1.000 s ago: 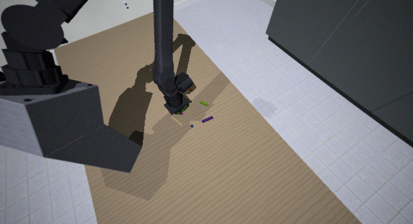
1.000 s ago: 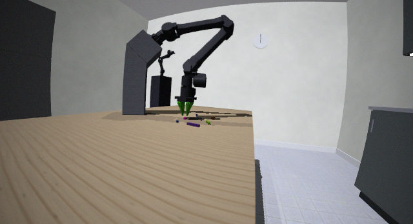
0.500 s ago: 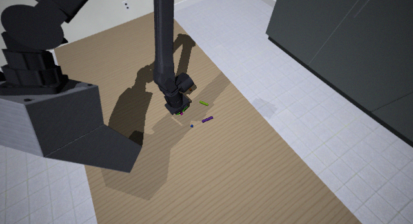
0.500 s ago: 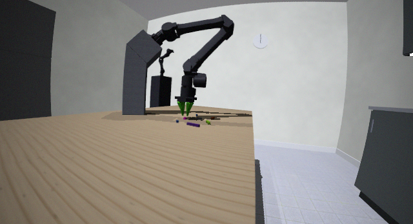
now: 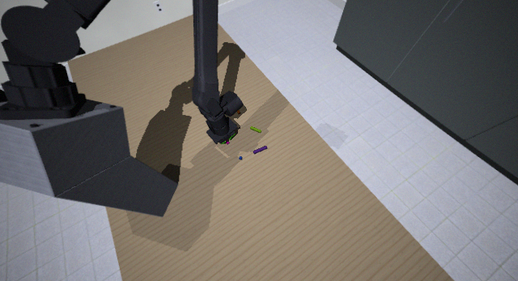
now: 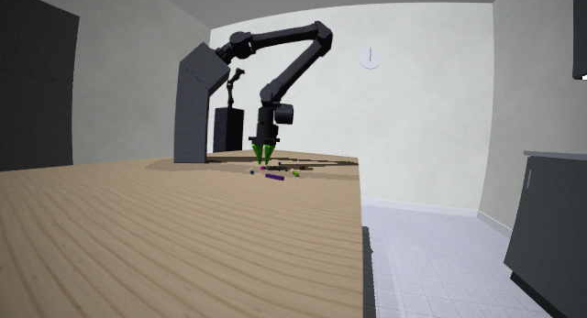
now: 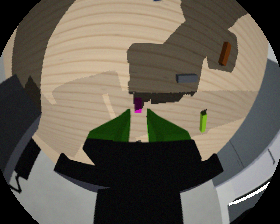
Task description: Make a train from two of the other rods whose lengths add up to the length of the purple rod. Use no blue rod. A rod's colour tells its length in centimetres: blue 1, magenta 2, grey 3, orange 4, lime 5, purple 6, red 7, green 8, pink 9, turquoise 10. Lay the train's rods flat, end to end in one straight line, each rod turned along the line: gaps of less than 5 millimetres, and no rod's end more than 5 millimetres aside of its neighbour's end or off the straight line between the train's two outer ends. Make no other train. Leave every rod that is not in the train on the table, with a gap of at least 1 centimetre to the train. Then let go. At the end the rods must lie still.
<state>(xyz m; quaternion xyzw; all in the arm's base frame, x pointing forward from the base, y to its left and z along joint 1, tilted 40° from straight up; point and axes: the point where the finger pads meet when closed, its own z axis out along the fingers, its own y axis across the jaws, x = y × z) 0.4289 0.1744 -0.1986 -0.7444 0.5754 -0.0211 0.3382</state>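
My gripper [image 5: 227, 141] [image 6: 263, 163] [image 7: 138, 112] is partly open, pointing down with nothing between its green fingers. Its tips are just above the magenta rod [image 5: 227, 142] [image 6: 262, 168] [image 7: 138, 104], which lies on the table. The grey rod [image 7: 186, 78] lies crosswise, beyond and right of the magenta one in the wrist view. The orange rod [image 5: 239, 112] [image 6: 303, 168] [image 7: 225, 53] lies farther right there, in shadow. The lime rod [image 5: 255, 129] [image 6: 296, 174] [image 7: 203, 121] lies apart at the right. The purple rod [image 5: 260, 150] [image 6: 274, 177] lies nearer the exterior camera.
One small blue rod [image 5: 240, 158] [image 6: 251, 172] lies near the purple rod. Another blue rod [image 6: 280, 163] [image 7: 157, 0] lies beyond the grey rod, at the wrist view's top edge. The arm's shadow darkens the wooden table [image 5: 307, 200] [image 6: 183, 235] around the grey and orange rods.
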